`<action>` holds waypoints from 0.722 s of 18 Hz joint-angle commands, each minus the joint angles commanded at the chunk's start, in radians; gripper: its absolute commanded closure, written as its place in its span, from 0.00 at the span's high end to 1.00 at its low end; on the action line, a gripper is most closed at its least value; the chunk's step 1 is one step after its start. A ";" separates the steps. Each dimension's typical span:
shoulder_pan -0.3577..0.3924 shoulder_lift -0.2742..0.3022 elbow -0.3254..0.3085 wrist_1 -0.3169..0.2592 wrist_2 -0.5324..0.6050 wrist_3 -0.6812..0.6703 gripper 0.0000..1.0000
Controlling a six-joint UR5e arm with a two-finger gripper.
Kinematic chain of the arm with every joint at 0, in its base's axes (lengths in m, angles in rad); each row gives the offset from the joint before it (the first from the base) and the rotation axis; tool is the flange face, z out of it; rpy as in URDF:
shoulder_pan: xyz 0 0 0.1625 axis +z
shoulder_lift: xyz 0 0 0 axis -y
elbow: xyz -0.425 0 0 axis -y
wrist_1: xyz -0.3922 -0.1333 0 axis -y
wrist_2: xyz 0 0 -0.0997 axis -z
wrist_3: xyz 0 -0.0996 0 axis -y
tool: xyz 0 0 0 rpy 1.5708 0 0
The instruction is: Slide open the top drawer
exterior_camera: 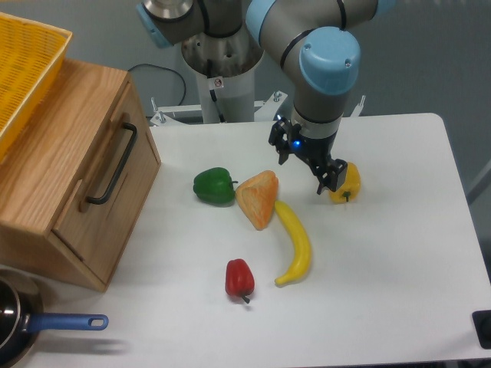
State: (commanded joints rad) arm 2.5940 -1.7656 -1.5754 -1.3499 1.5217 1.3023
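Your top drawer (98, 180) sits at the left of the table (399, 253), set in a light-oak wooden cabinet (46, 146); its flat plank front faces right toward the food, and its thin black bar handle (113, 165) runs down that front; the front lies flush with the cabinet face, so the drawer looks closed. A yellow basket (23, 65) rests on top of the cabinet at the upper left corner of the view.

Your gripper (308, 162) hangs over the middle of the table, well apart from the drawer and its handle; a small blue light glows on its body; the fingers point almost straight down, high above the table and a yellow pepper (347, 184); you cannot tell from this angle whether the fingers are parted or closed, and nothing can be seen held between them.

On the white tabletop between gripper and drawer lie a green pepper (213, 186) and, just beside it, an orange wedge of bread (258, 198); a banana (294, 241) stretches down from the wedge's right edge, seemingly touching it; a red pepper (239, 278) stands alone nearer the front edge, near the banana's lower tip.

At the bottom left corner you see a dark pan (11, 322) with a blue handle (65, 323), partly cut off by the frame, just in front of the cabinet.
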 joint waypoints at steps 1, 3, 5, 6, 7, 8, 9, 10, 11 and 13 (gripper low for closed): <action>-0.005 0.000 0.000 -0.002 0.002 -0.002 1.00; -0.005 -0.002 0.003 -0.002 0.002 -0.009 1.00; -0.003 -0.002 0.003 -0.003 0.002 -0.009 1.00; -0.003 -0.002 0.003 -0.003 0.002 -0.008 1.00; -0.003 -0.002 0.003 -0.003 0.002 -0.008 1.00; -0.003 -0.002 0.003 -0.003 0.002 -0.008 1.00; -0.005 -0.002 0.003 -0.003 0.002 -0.005 1.00; -0.003 0.000 0.003 -0.002 0.002 -0.002 1.00; -0.003 -0.002 0.006 -0.002 0.002 0.000 1.00; -0.003 0.000 0.006 -0.002 0.002 0.000 1.00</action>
State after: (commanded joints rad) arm 2.5909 -1.7656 -1.5693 -1.3514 1.5232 1.3023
